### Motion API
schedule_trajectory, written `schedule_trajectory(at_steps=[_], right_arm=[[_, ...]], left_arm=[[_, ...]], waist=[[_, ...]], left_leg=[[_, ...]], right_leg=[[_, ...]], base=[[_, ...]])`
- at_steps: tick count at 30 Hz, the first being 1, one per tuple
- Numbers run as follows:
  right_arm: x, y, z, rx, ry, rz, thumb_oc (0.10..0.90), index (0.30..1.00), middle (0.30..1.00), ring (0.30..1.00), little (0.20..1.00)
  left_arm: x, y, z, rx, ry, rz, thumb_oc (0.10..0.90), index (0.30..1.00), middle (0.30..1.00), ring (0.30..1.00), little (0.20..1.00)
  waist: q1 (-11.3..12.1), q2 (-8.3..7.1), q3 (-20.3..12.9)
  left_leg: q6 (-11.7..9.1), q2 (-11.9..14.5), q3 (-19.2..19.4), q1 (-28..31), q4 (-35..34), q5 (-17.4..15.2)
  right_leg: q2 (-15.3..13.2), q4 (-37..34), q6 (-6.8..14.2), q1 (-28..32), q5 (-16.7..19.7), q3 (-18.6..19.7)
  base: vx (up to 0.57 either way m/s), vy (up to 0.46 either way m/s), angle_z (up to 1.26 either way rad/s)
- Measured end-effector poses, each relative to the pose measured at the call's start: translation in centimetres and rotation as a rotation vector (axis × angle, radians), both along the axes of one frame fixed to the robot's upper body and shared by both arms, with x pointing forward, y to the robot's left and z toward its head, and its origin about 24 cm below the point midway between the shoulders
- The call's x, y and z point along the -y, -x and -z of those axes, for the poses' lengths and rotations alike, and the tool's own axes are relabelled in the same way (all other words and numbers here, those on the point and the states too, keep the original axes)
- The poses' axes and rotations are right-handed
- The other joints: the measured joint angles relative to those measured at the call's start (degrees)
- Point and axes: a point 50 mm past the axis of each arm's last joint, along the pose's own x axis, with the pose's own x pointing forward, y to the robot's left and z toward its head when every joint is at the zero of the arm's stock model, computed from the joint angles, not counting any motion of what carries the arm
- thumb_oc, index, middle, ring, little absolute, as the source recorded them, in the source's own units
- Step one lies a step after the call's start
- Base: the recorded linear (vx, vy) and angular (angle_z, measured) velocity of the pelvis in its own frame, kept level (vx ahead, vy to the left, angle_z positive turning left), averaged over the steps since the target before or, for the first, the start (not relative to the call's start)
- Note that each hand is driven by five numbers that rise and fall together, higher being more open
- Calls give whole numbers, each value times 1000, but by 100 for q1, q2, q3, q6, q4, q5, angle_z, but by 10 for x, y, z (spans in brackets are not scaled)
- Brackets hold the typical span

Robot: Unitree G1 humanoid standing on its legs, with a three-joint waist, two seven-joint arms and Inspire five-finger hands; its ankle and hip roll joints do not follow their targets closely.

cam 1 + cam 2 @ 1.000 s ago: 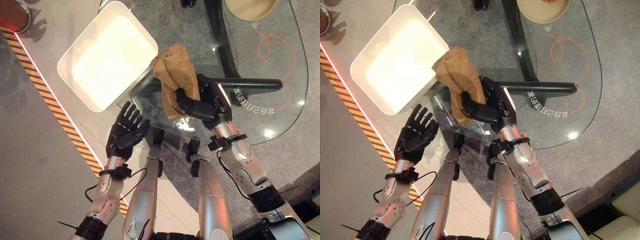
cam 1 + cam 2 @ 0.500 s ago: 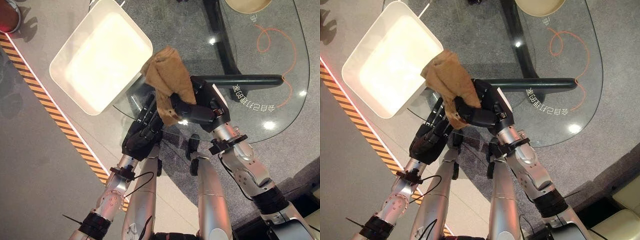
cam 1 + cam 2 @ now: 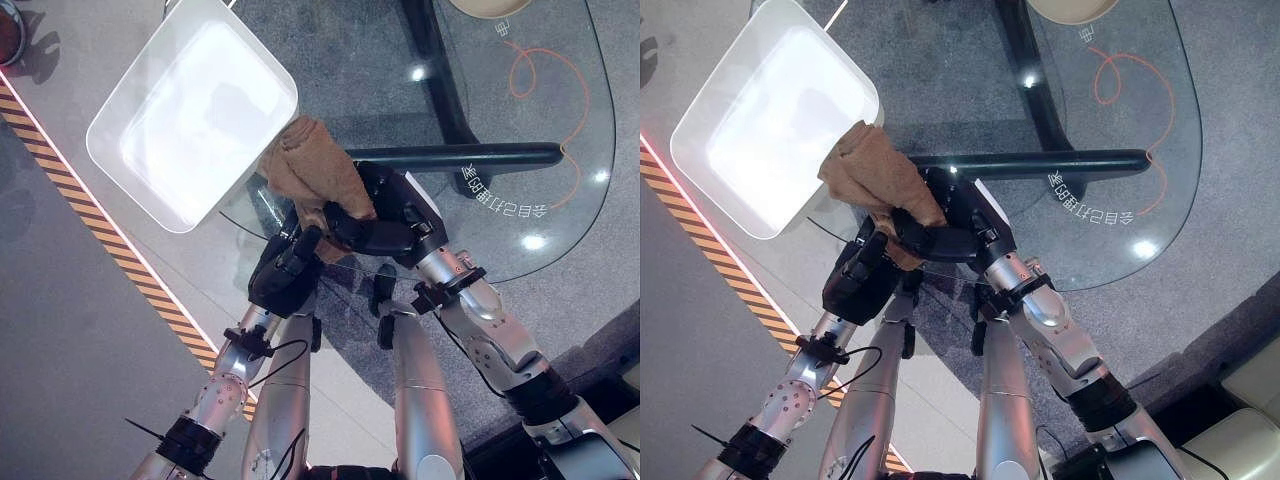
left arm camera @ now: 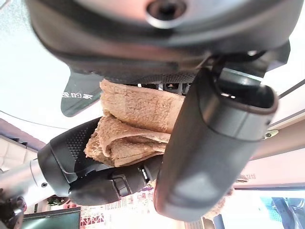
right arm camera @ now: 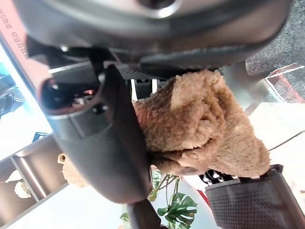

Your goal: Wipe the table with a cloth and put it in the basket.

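I look down on a grey floor (image 3: 60, 330) crossed by an orange-and-black striped strip (image 3: 120, 262). The glass worktop (image 3: 560, 180) catches bright ceiling-light spots and rests on a dark base (image 3: 450, 155). An orange line (image 3: 545, 75) loops across the glass.

You have bright, even overhead light in both eye views. The glass worktop (image 3: 520, 150) throws back several small white glints, and the white basket (image 3: 190, 110) is nearly blown out inside. Soft shadows lie on the grey floor (image 3: 70, 330). In the left wrist view the left hand (image 4: 214, 138) is close and blurred, against a washed-out pale background; the brown cloth (image 5: 205, 124) in the right wrist view stays fairly crisp.
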Motion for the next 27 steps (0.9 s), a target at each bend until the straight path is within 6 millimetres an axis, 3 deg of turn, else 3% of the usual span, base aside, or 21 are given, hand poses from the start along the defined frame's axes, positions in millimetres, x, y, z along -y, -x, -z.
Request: schedule_trajectory(at_steps=[11, 27], right_arm=[[-6, -2, 4, 43, 161, 44, 100, 300, 300, 300, 200], [-3, 1, 12, 16, 147, 123, 100, 300, 300, 300, 200]], left_arm=[[-9, 2, 5, -17, -37, -27, 800, 900, 900, 900, 900], [-6, 7, 12, -44, -34, -16, 800, 900, 900, 900, 900]], waist=[[-21, -2, 0], [-138, -29, -5]], left_leg=[[2, -14, -2, -3, -24, 1], [30, -6, 27, -19, -4, -15]], right_leg=[[-20, -11, 9, -7, -2, -12], [-14, -6, 26, -26, -4, 2]], base=[[0, 0, 0], [11, 1, 0]])
